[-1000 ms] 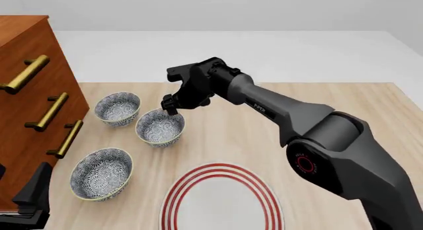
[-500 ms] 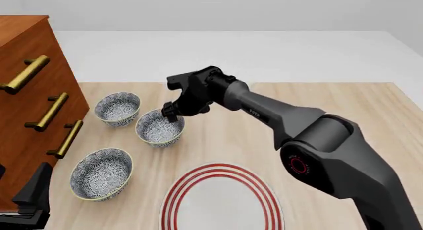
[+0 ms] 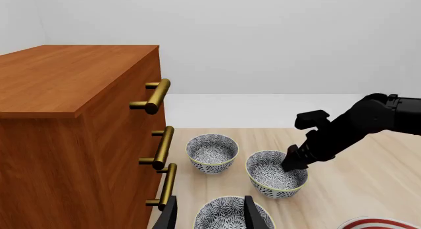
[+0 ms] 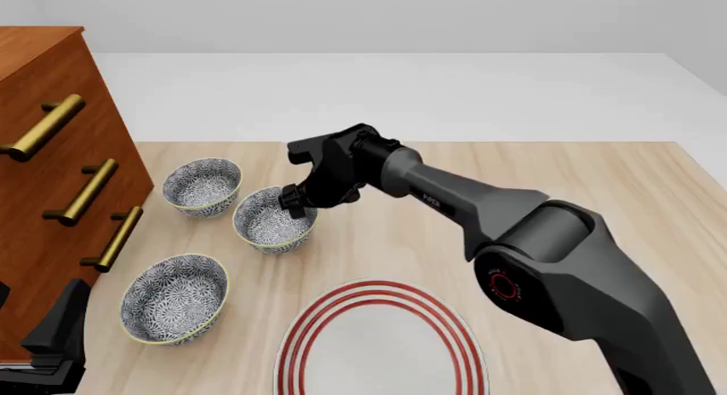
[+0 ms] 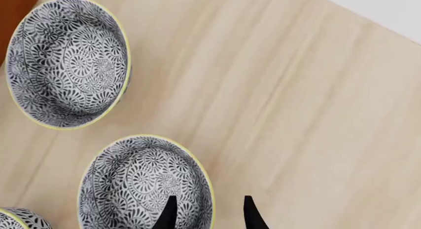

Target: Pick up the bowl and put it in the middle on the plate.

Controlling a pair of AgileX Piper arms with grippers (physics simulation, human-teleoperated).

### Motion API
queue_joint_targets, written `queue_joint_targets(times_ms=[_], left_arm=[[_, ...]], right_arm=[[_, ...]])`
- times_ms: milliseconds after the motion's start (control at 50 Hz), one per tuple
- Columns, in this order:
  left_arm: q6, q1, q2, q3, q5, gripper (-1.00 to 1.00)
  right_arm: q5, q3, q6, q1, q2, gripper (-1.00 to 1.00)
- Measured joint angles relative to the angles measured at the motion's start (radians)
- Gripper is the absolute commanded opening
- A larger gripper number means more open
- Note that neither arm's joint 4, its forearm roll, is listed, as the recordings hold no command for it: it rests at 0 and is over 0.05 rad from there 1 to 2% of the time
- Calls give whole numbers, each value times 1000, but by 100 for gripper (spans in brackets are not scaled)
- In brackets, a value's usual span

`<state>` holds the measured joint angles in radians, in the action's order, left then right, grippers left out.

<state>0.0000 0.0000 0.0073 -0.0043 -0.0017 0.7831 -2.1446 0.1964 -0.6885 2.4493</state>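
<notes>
Three patterned bowls stand left of centre on the table. My right gripper is down at the far right rim of the middle bowl. In the right wrist view this gripper is open, with one finger inside the bowl and the other outside its rim. The left wrist view shows the same gripper dipping into that bowl. The white plate with red rings lies near the front edge, bare. My left gripper waits open at the front left, well short of the bowls.
A second bowl stands at the back left, close to the middle one. The third bowl sits in front, nearest the left gripper. A wooden dresser with brass handles fills the table's left side.
The right gripper has sunk lower and a little toward the middle bowl, and its fingers now straddle the rim. The bowls, plate and left arm have not moved.
</notes>
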Motion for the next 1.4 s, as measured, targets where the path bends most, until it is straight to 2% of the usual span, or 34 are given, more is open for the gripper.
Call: queue_joint_targets(times_ms=[640, 660, 980, 1180, 1280, 1400], left_arm=[[0, 0, 0, 0, 0, 100], [0, 0, 0, 0, 0, 100], [0, 0, 0, 0, 0, 100], [0, 0, 0, 0, 0, 100], [0, 0, 0, 0, 0, 100], [0, 0, 0, 0, 0, 100]], right_arm=[[0, -18, 3, -2, 37, 100], [-2, -17, 2, -1, 36, -100], [-21, 3, -32, -5, 9, -100], [-35, 31, -31, -8, -22, -100], [-53, 81, -15, -3, -69, -100], [-95, 196, 9, -1, -178, -100]])
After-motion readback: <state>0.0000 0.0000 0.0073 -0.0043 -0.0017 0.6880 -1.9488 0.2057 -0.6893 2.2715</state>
